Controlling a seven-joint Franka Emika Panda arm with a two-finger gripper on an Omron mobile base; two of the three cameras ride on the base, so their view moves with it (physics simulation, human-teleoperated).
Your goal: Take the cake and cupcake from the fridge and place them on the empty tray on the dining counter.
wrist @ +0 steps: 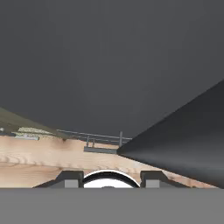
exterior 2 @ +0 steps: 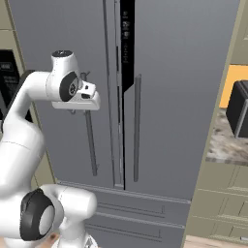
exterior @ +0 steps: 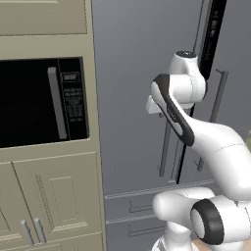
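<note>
The gripper [wrist: 108, 178] shows in the hand view as two small dark finger tips [wrist: 70, 178] set apart, with nothing held between them. How wide the jaws stand beyond that gap cannot be told, and in the two base views the fingers are hidden behind the white hand. The hand is raised to the height of the upper doors of the fridge [exterior 2: 179, 97], close in front of the left door and right at its long vertical bar handle [exterior 2: 90, 145]. Whether it touches the handle cannot be told.

In the hand view, the plain grey front of the fridge fills the upper part, a dark wedge-shaped surface cuts in from the right, and lower down lie a strip of light wooden floor [wrist: 48, 159] and the drawer handles of the fridge, small and far off.

The fridge doors are shut: the narrow dark strip at the top is a control panel, and both bar handles hang side by side near the middle seam. Two drawers [exterior 2: 131, 213] sit below the doors.

To the left of the fridge, a black microwave [exterior: 41, 100] is built into beige cabinets [exterior: 54, 196]. To the right, a stone counter [exterior 2: 225, 145] carries a dark boxy appliance [exterior 2: 238, 109].
</note>
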